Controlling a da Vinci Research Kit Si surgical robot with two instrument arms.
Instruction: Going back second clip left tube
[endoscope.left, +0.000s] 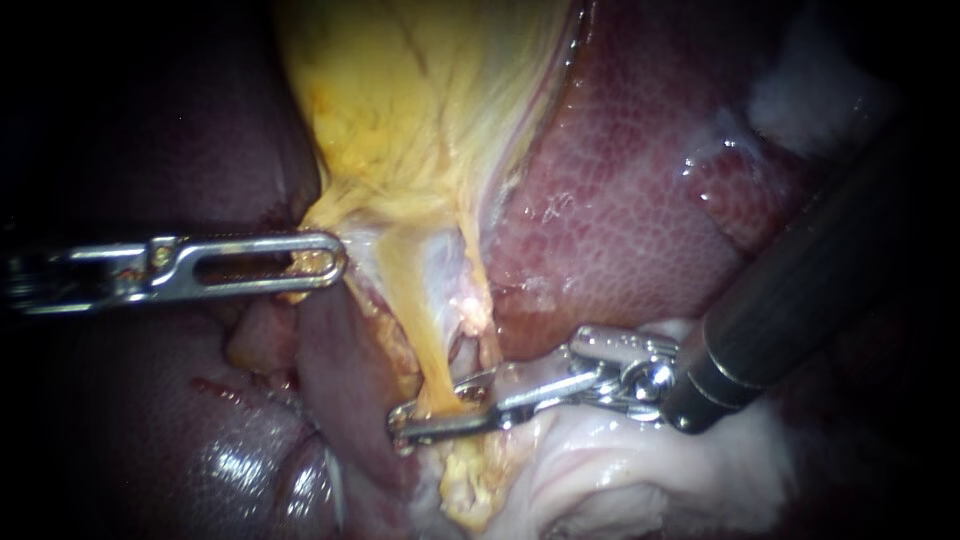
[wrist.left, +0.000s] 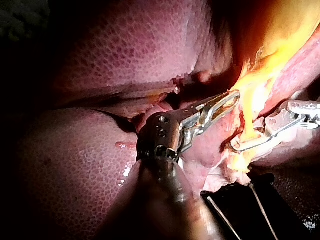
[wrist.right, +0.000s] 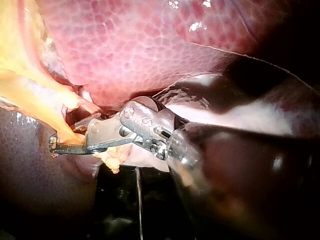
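Yellow tube (endoscope.left: 425, 340) ran down from the gallbladder (endoscope.left: 420, 100) and passed between the jaws of the right instrument (endoscope.left: 430, 408). Those jaws stood slightly apart, one on either side of it. The right wrist view showed the narrow gap at their tips. The endoscope view showed best the left instrument (endoscope.left: 325, 262), its jaws clamped together on the gallbladder's lower yellow edge. Liver (endoscope.left: 620, 200) lay close above the right shaft, with pale tissue (endoscope.left: 620, 470) just beneath. Open room lay along that shaft, toward the upper right. No clip on the tube could be made out. The left shaft was lost in shadow.
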